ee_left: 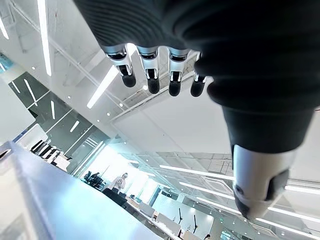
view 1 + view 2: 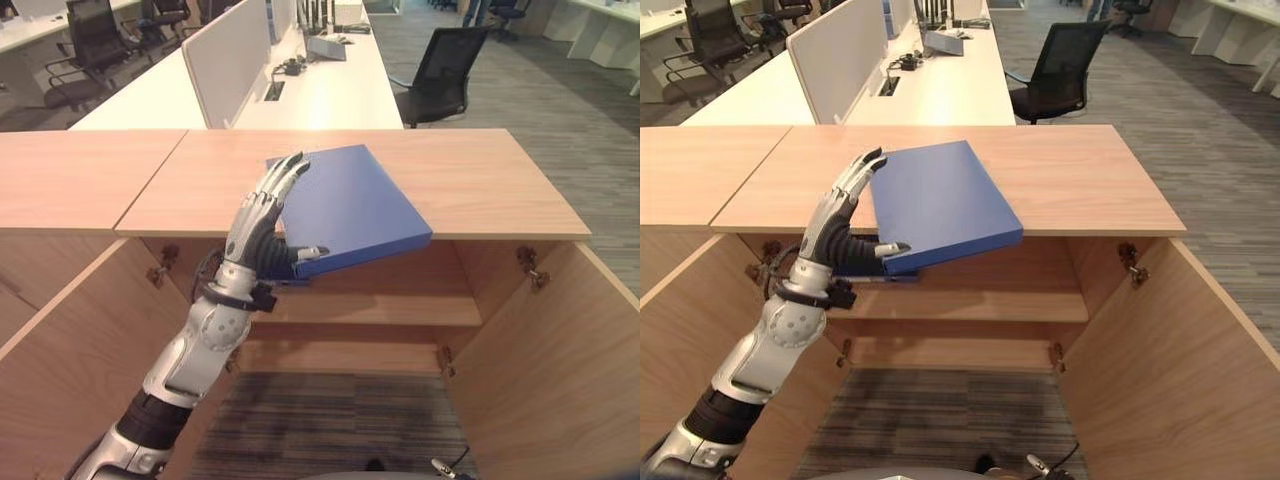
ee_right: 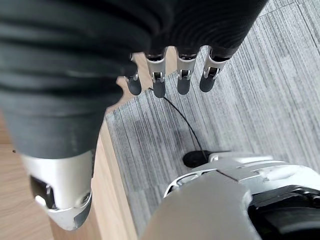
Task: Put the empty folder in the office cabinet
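A blue folder [image 2: 350, 205] lies tilted on the front edge of the wooden cabinet top [image 2: 490, 185], its near end hanging out over the open cabinet. My left hand [image 2: 262, 235] is at its near left corner. The fingers [image 2: 285, 178] run straight up along the folder's left side and the thumb is held clear of its near left corner. In the left wrist view the fingers [image 1: 150, 75] are straight, with a blurred edge of the folder [image 1: 55, 200] beside them. My right hand [image 3: 183, 82] hangs over the carpet, fingers relaxed and holding nothing.
Below the folder the cabinet stands open, with a wooden shelf [image 2: 390, 305] inside and doors swung out at left [image 2: 70, 350] and right [image 2: 560, 360]. Behind the cabinet are a white desk [image 2: 330, 95] with a divider panel and a black office chair [image 2: 440, 75].
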Available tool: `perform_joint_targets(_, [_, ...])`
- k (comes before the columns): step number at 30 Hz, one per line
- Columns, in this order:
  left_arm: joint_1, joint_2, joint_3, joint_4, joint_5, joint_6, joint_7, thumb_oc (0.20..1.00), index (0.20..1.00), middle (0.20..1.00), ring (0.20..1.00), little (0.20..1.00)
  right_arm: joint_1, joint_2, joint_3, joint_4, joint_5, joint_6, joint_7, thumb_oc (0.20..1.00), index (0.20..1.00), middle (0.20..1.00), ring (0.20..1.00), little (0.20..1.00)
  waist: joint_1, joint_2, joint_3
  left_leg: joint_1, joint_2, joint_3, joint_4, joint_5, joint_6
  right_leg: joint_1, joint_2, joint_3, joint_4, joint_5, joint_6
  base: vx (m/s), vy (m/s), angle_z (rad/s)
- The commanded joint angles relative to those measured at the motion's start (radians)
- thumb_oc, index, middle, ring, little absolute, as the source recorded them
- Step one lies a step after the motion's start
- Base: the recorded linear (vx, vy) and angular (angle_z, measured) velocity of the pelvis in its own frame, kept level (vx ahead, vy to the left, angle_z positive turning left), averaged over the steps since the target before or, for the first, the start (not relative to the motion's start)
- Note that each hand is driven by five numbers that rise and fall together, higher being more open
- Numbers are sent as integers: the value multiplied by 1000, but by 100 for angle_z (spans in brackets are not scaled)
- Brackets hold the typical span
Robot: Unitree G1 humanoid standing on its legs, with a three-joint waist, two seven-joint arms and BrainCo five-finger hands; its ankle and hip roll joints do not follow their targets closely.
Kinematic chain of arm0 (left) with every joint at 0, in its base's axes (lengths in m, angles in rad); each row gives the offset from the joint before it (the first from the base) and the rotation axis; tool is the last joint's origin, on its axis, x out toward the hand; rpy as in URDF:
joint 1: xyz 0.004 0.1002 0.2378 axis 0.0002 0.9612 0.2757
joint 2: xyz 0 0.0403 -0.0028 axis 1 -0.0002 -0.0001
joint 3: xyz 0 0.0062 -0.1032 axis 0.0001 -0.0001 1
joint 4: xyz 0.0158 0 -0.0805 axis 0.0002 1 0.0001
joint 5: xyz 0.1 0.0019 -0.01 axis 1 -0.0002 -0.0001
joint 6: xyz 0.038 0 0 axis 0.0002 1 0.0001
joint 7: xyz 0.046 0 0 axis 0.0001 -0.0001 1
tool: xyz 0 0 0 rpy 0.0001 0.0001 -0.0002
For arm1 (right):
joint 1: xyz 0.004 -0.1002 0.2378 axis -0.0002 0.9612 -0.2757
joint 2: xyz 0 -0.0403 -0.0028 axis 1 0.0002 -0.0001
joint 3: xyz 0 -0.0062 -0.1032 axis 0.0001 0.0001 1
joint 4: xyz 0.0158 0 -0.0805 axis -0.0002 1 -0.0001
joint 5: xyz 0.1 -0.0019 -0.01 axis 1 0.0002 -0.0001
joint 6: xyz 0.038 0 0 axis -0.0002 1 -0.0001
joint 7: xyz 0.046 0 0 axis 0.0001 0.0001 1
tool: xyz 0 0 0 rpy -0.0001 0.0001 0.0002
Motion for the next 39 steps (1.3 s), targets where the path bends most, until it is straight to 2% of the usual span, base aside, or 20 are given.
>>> perform_joint_targets(1, [-45, 4, 40, -57, -43, -32, 7, 1000, 1000, 1000, 1000, 1000, -23, 45, 27, 15, -1, -11, 7, 1000, 1000, 1000, 1000, 1000, -2, -70, -4, -23, -44, 32, 2, -75, 7, 66, -48, 30, -7, -74, 101, 0, 0, 0])
perform_joint_targets(11, [-53, 9, 47, -157, -119, -47, -44, 1000, 1000, 1000, 1000, 1000, -24, 43, 36, 5, 7, -16, 9, 1000, 1000, 1000, 1000, 1000, 1, -72, -3, -26, -36, 27, 2, -72, 1, 63, -41, 28, -7, -79, 98, -2, -5, 1])
perform_joint_targets(16, [-106, -26, -33, -93, -125, -32, -44, 1000, 1000, 1000, 1000, 1000, -24, 46, 65, -16, 9, -15, 9, 1000, 1000, 1000, 1000, 1000, -8, -73, 0, -27, -32, 31, 2, -72, 1, 61, -36, 36, -7, -81, 96, -6, -35, 1])
perform_joint_targets(18, [-183, -29, -112, 15, -27, -9, -37, 1000, 1000, 1000, 1000, 1000, -34, 38, 74, -19, -1, -17, -8, 1000, 1000, 1000, 1000, 1000, -21, -72, -1, -23, -31, 35, 2, -75, 0, 62, -33, 43, -7, -82, 95, 9, -37, -3])
perform_joint_targets(24, [-291, -54, -216, 130, 104, -5, -45, 1000, 1000, 1000, 1000, 1000, -50, 24, 66, -14, 12, -16, -10, 1000, 1000, 1000, 1000, 1000, -34, -70, -1, -23, -27, 39, 2, -74, 0, 59, -30, 46, -7, -81, 94, 2, -13, -4])
perform_joint_targets(28, [-357, -85, -279, 244, 175, 22, -39, 1000, 1000, 1000, 1000, 1000, -56, 9, 68, -3, 17, -14, -23, 1000, 1000, 1000, 1000, 1000, -46, -70, -5, -22, -26, 45, 2, -76, 1, 58, -27, 51, -7, -83, 91, 0, -11, -2])
perform_joint_targets(39, [-453, -132, -342, 478, 374, 100, 32, 1000, 1000, 1000, 1000, 1000, -80, 3, 70, 13, 46, -13, -40, 1000, 1000, 1000, 1000, 1000, -63, -67, -12, -10, -24, 57, 2, -86, 1, 63, -24, 63, -7, -89, 88, 3, -8, -3])
